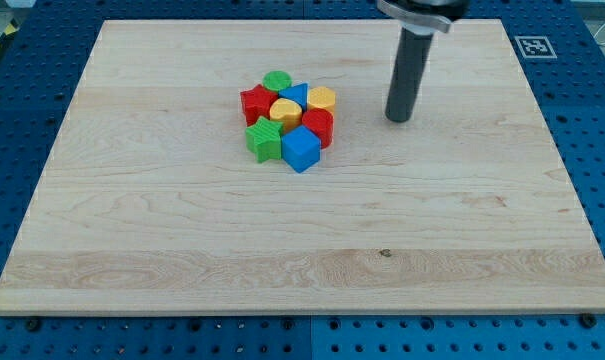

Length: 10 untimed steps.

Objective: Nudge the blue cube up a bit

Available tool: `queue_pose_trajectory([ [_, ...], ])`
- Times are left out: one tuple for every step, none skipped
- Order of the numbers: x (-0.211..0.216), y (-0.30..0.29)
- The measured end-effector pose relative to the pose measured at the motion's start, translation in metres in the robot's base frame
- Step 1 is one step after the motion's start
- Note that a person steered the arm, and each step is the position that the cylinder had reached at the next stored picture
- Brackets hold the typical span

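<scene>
The blue cube (302,150) sits at the lower right of a tight cluster of blocks near the board's middle. It touches a green star (264,141) on its left and a red block (318,126) above it. My tip (398,118) is on the board to the right of the cluster, apart from every block, up and right of the blue cube.
The cluster also holds a red star (255,103), a green cylinder (277,82), a blue triangle (295,95), a yellow block (286,111) and an orange-yellow block (322,98). The wooden board (132,220) lies on a blue pegboard table. A marker tag (534,46) is at the top right.
</scene>
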State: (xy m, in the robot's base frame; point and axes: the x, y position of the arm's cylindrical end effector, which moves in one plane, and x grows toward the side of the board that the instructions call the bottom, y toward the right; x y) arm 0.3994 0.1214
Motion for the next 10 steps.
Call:
queue_pose_trajectory([
  [0.05, 0.005],
  [0.082, 0.002],
  [0.084, -0.014],
  [0.08, -0.035],
  [0.076, -0.054],
  [0.075, -0.074],
  [0.075, -0.094],
  [0.074, -0.115],
  [0.071, -0.136],
  [0.071, -0.148],
])
